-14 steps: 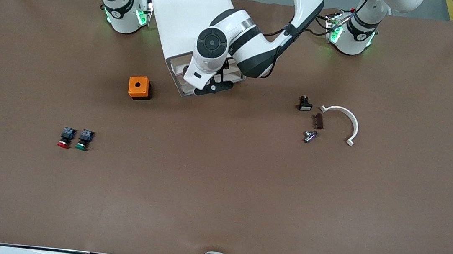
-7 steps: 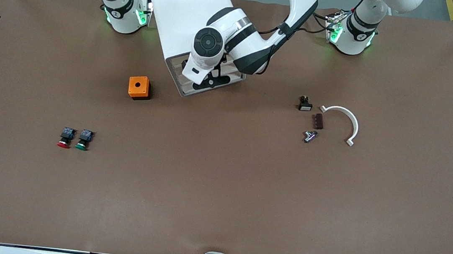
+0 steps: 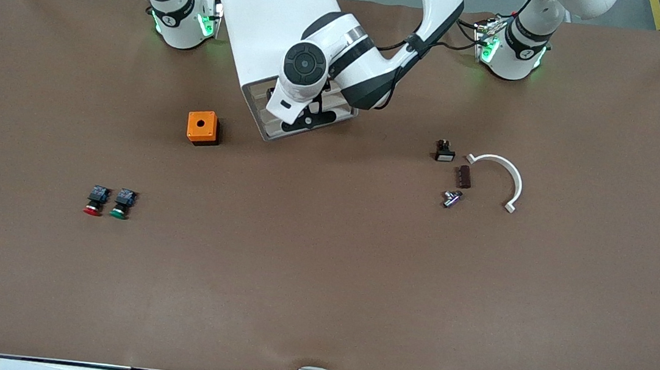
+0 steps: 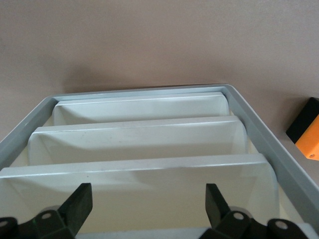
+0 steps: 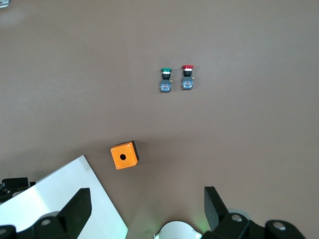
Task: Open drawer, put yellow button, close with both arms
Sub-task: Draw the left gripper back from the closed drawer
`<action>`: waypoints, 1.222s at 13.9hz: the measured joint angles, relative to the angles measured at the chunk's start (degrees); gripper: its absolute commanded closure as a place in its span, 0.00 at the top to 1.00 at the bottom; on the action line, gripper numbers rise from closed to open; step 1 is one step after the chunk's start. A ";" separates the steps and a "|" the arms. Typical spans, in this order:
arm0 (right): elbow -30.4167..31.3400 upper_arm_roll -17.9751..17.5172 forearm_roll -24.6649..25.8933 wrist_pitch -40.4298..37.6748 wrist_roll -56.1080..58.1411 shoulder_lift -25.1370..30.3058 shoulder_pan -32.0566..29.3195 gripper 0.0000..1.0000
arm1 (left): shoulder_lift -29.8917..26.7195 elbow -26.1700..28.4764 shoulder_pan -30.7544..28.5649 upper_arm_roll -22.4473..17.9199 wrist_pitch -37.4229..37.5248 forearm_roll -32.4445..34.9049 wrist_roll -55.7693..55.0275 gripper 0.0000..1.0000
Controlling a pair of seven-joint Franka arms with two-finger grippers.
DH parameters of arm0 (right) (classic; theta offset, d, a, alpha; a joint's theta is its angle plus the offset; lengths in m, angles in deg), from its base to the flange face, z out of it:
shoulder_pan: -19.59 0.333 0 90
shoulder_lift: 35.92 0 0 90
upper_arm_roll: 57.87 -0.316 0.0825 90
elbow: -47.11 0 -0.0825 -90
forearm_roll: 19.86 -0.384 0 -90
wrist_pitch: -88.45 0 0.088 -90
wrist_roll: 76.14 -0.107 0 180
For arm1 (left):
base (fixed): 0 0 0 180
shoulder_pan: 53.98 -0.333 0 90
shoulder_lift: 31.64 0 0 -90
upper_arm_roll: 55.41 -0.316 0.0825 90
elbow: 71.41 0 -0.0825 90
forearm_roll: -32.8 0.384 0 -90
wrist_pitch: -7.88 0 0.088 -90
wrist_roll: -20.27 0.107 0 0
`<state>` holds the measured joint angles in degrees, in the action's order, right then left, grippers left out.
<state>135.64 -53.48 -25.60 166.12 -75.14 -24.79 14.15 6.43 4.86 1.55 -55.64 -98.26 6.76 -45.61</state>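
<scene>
Left gripper [image 3: 310, 117], jaws spread, at the cabinet's [image 3: 268, 13] drawer [image 4: 144, 132] fronts; no closing under way; right gripper [image 5: 144, 211] waits spread.

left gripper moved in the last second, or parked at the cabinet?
Yes. The left gripper has pulled back toward the cabinet, away from the front camera; it now sits over the drawer fronts, fingers open. The orange box stayed put.

no readable text, labels or numbers

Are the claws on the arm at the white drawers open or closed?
Open: the left gripper has its two black fingers standing wide apart before the cabinet, gripping nothing.
</scene>
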 measured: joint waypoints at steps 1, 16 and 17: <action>0.17 0.00 0.09 0.46 0.00 0.00 0.00 1.00 | -0.03 -0.02 -0.04 -0.02 -0.01 0.00 0.00 1.00; 2.17 -0.59 4.88 2.85 0.02 -0.02 0.00 1.00 | -4.30 -0.78 -15.12 -0.83 -0.04 1.65 0.00 1.00; 2.18 -0.63 4.88 2.85 0.02 -0.02 0.00 1.00 | -4.34 -0.77 -16.13 -0.84 -0.04 1.87 0.00 1.00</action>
<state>137.82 -54.11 -20.72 168.97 -75.13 -24.80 14.15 2.09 4.09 -14.59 -56.48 -98.30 8.63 -45.62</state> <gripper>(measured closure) 0.000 0.000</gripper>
